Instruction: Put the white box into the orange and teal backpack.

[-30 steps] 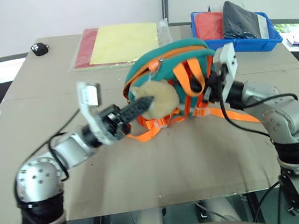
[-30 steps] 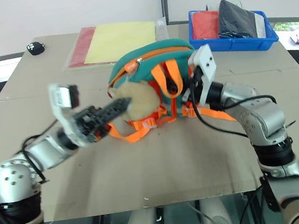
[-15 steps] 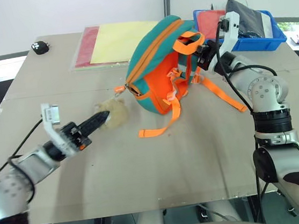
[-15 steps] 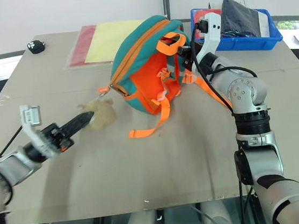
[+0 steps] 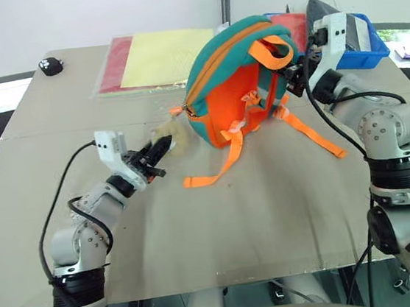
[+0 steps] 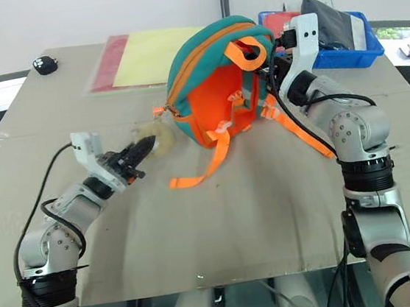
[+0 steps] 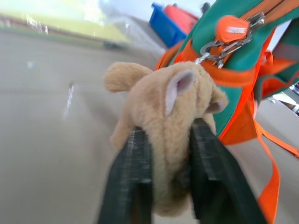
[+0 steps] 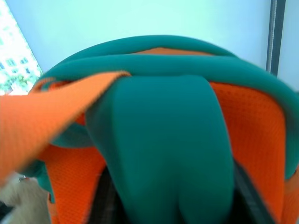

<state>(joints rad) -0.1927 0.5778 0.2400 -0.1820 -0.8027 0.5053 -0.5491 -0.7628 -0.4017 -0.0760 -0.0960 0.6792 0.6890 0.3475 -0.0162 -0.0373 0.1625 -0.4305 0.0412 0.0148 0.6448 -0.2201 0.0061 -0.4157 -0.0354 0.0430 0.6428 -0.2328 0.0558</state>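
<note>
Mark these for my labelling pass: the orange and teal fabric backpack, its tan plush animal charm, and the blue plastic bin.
orange and teal fabric backpack [image 5: 237, 94], left eye view, orange back panel.
tan plush animal charm [image 7: 170, 121], left wrist view, its head.
blue plastic bin [image 6: 371, 51], right eye view, front rim.

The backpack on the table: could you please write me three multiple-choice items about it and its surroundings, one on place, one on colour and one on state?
1. Where does the blue bin sit?
A. At the table's far right, behind the backpack
B. At the near left edge
C. On the floor

2. What colour are the loose straps trailing on the table?
A. Teal
B. Orange
C. Black

3. What is the left hand doing?
A. Hanging open over bare table
B. Gripping the plush charm
C. Gripping the yellow sheet

Answers:
1. A, the head views show the bin at the far right corner.
2. B, the webbing is orange.
3. B, the left wrist view shows both fingers pressed against the plush.
</note>
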